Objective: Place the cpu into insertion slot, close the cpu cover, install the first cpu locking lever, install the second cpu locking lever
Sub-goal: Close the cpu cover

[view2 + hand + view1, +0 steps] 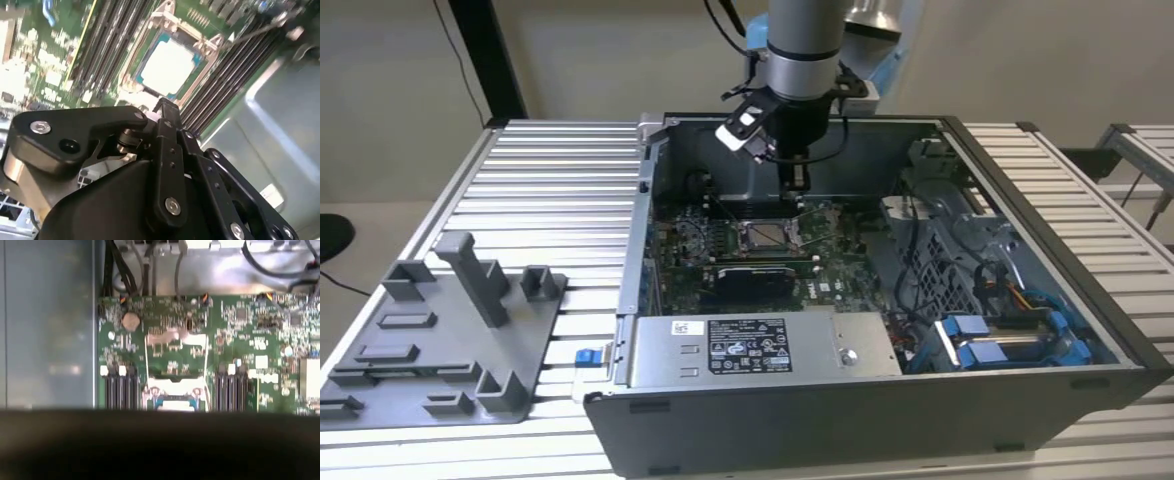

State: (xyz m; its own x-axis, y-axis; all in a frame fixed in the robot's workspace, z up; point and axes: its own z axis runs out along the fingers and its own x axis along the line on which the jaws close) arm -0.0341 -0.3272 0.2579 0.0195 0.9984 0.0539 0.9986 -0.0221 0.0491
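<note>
Inside open computer case [854,420], above green board [678,248]: claw [794,182] pinched together, holding nothing, near socket [767,236] on its back-wall side. Chip [170,67] seated in socket (step one done, my read). Cover [161,21]: down or up, cannot tell. Second wrist view adds thin lever [260,27] standing off socket corner, likely unlatched; exterior view places claw.

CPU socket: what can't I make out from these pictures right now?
- First wrist view: the chip is mostly hidden behind the dark gripper.
- Second wrist view: the gripper covers the board just beside the chip.
- Exterior view: the socket is too small to tell whether it is latched.
</note>
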